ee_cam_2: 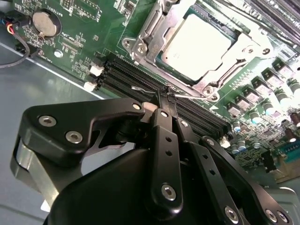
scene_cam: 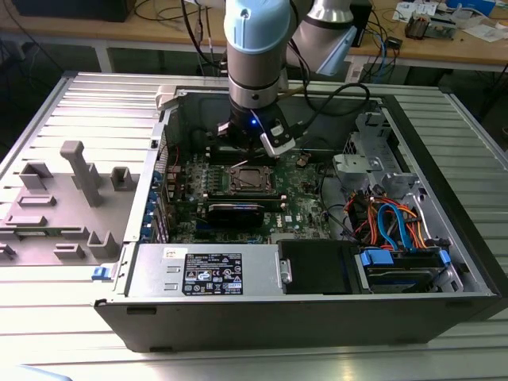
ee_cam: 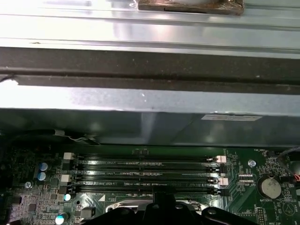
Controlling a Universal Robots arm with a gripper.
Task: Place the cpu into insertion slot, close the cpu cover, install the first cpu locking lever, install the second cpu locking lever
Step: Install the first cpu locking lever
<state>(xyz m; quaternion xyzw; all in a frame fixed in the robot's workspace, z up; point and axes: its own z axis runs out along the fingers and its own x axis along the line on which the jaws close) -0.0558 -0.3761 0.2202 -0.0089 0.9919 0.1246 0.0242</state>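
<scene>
Cpu (ee_cam_2: 198, 40) seated under cpu cover (ee_cam_2: 153, 29); fingers (ee_cam_2: 166, 123) apparently pinching locking lever (ee_cam_2: 140, 88).

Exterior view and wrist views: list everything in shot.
computer case: one, grey-black, lying open
circuit board: one, green, inside the case
insertion slot: one, black, on the board
cpu: one, silver-grey, in the slot
cpu cover: one, silver, down around the cpu
memory slots: several, black, beside the slot
coin battery: one, silver, on the board
fixture: one, grey, exterior view's left of the case
arm: one, blue-grey, above the slot
end effector: one, black, shut, tip beside the cover
</scene>
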